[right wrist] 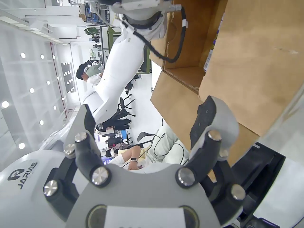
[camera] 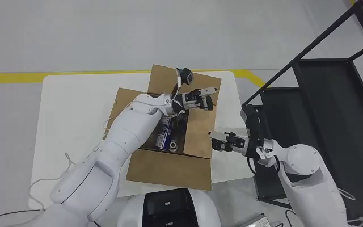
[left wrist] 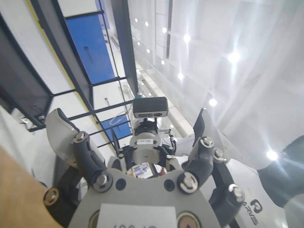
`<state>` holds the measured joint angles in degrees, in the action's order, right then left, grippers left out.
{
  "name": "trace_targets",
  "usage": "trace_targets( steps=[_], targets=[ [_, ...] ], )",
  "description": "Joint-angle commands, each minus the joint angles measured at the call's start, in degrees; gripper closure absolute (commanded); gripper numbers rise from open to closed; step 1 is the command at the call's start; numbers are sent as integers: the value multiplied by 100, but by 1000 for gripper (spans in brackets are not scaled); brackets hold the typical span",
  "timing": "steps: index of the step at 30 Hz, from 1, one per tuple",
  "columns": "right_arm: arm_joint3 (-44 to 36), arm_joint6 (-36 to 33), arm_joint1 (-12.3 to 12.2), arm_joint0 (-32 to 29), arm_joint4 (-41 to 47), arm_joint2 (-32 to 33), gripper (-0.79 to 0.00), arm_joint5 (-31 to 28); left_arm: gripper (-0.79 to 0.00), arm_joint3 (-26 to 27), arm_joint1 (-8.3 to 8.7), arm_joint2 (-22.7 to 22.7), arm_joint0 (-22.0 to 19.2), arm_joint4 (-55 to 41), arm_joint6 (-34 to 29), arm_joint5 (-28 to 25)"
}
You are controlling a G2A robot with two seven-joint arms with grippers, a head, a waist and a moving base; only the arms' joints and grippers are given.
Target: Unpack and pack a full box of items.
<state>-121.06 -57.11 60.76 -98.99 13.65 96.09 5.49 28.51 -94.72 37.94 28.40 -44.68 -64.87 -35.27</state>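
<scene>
An open cardboard box with spread flaps takes up the middle of the white desk. The left arm lies across the box opening, blocking most of it. A dark metal rack crowds the right side. Open desk surface lies left of the box.

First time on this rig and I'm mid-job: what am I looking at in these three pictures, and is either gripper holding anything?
It is a two-armed robot at a white table. The top view looks down from above its arms; each wrist view looks out along one arm's own gripper. On the table stands an open cardboard box, flaps spread, with blue-and-white packages inside. The left gripper hangs over the box's right side, open and empty. The right gripper sits beside the box's right flap, also open, holding nothing. A black rack stands right of the table.
</scene>
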Motion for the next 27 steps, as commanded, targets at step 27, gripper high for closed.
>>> trace_targets(
  steps=[27],
  targets=[
    [214, -431, -96, -248, 1014, 412, -785, -567, -785, 822, 764, 324, 529, 2614, 476, 876]
  ],
)
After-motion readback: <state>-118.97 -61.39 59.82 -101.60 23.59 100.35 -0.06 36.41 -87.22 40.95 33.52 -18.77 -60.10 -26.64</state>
